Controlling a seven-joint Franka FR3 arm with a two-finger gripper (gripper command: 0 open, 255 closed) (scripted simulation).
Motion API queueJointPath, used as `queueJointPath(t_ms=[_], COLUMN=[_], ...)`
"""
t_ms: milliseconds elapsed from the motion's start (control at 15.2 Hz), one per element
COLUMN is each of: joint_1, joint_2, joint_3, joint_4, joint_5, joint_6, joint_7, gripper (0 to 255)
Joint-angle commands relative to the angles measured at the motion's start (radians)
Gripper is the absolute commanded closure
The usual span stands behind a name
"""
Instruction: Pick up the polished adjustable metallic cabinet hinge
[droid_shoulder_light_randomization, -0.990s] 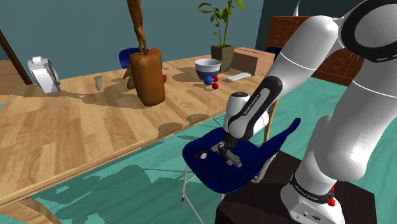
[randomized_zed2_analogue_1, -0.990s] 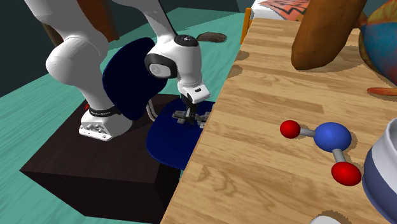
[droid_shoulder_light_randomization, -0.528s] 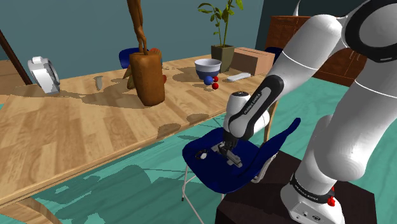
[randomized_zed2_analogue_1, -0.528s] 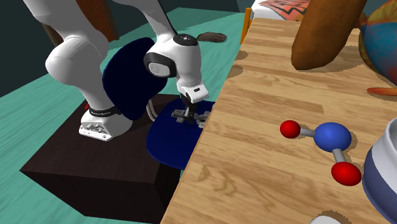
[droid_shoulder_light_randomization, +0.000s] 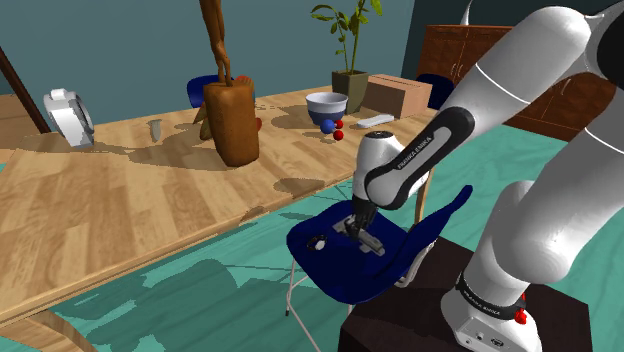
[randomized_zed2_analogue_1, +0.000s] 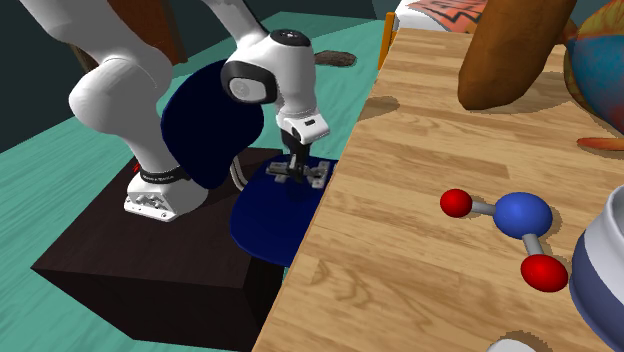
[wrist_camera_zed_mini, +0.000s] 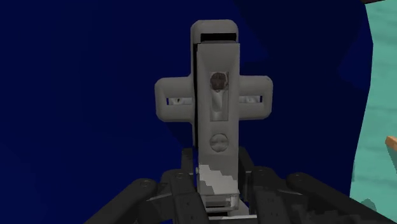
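Between black fingers (wrist_camera_zed_mini: 186, 168), grey cross-shaped hinge (wrist_camera_zed_mini: 215, 102)

I see the hinge (wrist_camera_zed_mini: 215, 121) clasped between the two fingers of the gripper (wrist_camera_zed_mini: 216, 181), reaching out past the fingertips, with the chair seat (droid_shoulder_light_randomization: 335, 270) beneath the hand (whether the hinge touches it, I cannot tell). A small part (droid_shoulder_light_randomization: 317, 241) lies on the seat beside the hand, apart from the hinge. The table (droid_shoulder_light_randomization: 110, 210) stands beyond the hand, and the stand (droid_shoulder_light_randomization: 400, 325) sits on the other side, just beside the chair.
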Motion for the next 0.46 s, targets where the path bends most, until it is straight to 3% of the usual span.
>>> queueJointPath(t_ms=[0, 396], joint_1=[-0.004, -0.012], joint_2=[-0.045, -0.119], joint_3=[0.009, 0.014], joint_4=[-0.005, 0.007], joint_5=[-0.02, -0.032], joint_6=[-0.046, -0.132], joint_7=[0.007, 0.018], gripper=[255, 255])
